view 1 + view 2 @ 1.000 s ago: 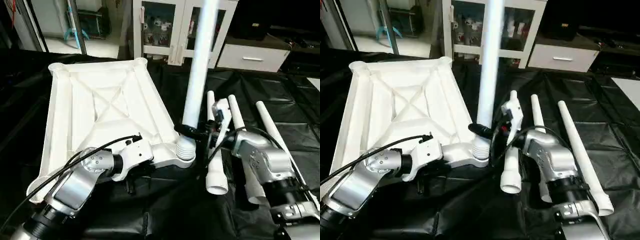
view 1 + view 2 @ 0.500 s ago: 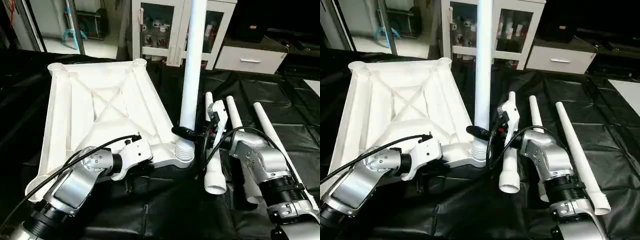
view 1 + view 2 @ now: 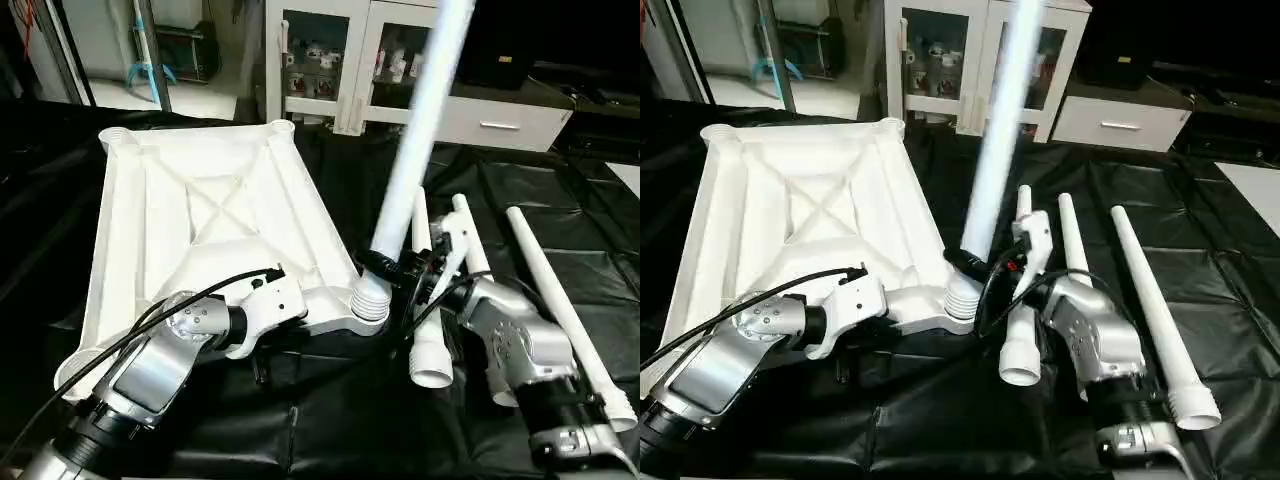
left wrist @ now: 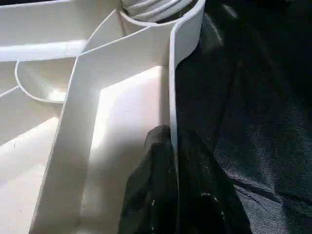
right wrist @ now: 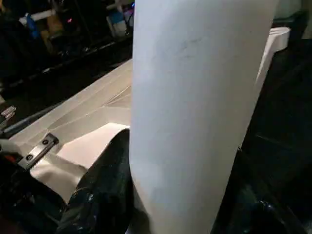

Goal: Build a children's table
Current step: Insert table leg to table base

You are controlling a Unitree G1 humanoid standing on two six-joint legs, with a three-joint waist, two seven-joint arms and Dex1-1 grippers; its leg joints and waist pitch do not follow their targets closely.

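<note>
Head view: our left tool (image 3: pixel 262 372) grips the near rim of the top (image 3: pixel 200 215), which lies ribs-up on black sheeting; our right tool (image 3: pixel 385 268) grips a tilted leg (image 3: pixel 415 140) in the near socket.
Left wrist: fingers (image 4: pixel 156 180) clamp the rim.
Right wrist: fingers (image 5: pixel 105 190) flank the leg.

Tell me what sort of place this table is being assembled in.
Probably a home living room. The tabletop and loose legs lie on black sheeting, with a glass-door cabinet of small items and a white drawer unit behind.
</note>
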